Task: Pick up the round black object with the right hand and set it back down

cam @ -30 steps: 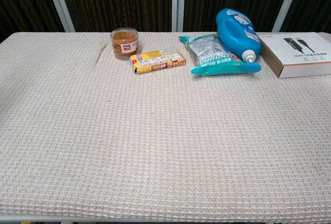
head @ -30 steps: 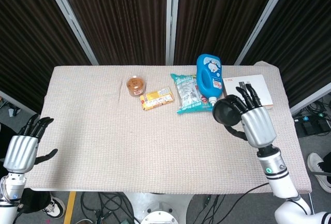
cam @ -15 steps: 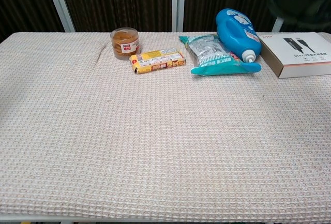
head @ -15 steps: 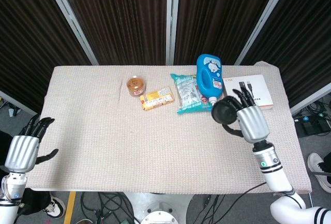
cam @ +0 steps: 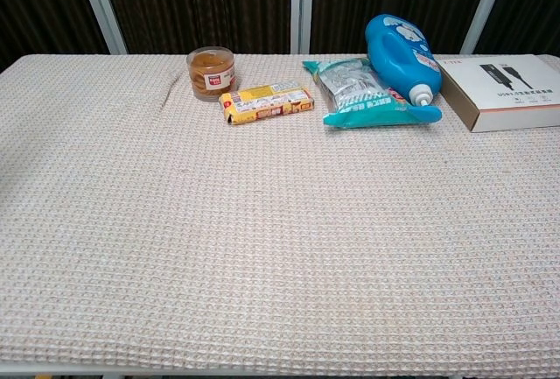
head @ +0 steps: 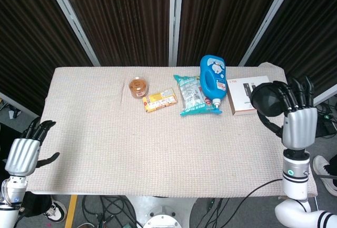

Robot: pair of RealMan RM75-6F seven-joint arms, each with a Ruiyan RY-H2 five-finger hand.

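Status: pick-up complete, set-down pending.

Right robot hand (head: pixel 297 125): raised at the right end of the bench (head: pixel 105 149), back of the hand toward the head camera, fingers upright. It grips the round black object (head: pixel 267 101), which shows in front of the fingertips and overlaps the white box (head: pixel 243 99) in the head view. The object appears lifted off the cloth; it does not show in the chest view, which supports that reading. Exact height above the bench cannot be determined.

Left robot hand (head: pixel 23 153): off the left edge of the bench, empty, fingers apart. It has no part in this task.

Other items along the far side of the bench, none touched by either hand:
- small jar (cam: pixel 211 71) with brown contents
- yellow snack pack (cam: pixel 266 102), just beside the jar
- teal pouch (cam: pixel 363 94)
- blue bottle (cam: pixel 401 55), lying on its side against the pouch
- white box, at the far right corner

Remaining step, as judged from the task: lower the round black object onto a bare part of the cloth and release it. The box lies near the object, so the placement spot should be chosen apart from it
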